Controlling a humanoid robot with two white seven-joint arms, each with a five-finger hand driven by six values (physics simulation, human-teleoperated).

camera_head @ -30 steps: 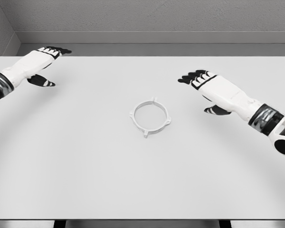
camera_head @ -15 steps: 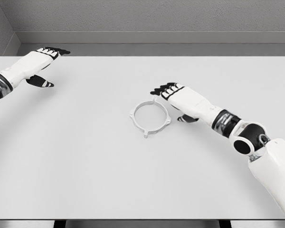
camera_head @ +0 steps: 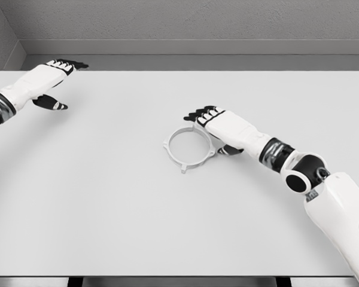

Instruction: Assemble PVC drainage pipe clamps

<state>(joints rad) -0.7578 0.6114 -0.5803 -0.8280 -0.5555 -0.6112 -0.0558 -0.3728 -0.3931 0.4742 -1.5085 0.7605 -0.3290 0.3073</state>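
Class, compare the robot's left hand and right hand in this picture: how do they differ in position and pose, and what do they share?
The left hand sits at the table's far left corner, well away from the clamp ring; the right hand reaches to the middle, right at the ring's far right edge. The left arm shows only its forearm; the right arm shows up to the elbow and beyond. Both are white with dark fingers, open, palm down, and hold nothing.

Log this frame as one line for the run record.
right hand open, at right rim of clamp ring, no grasp | left hand open, far left | ring flat on table
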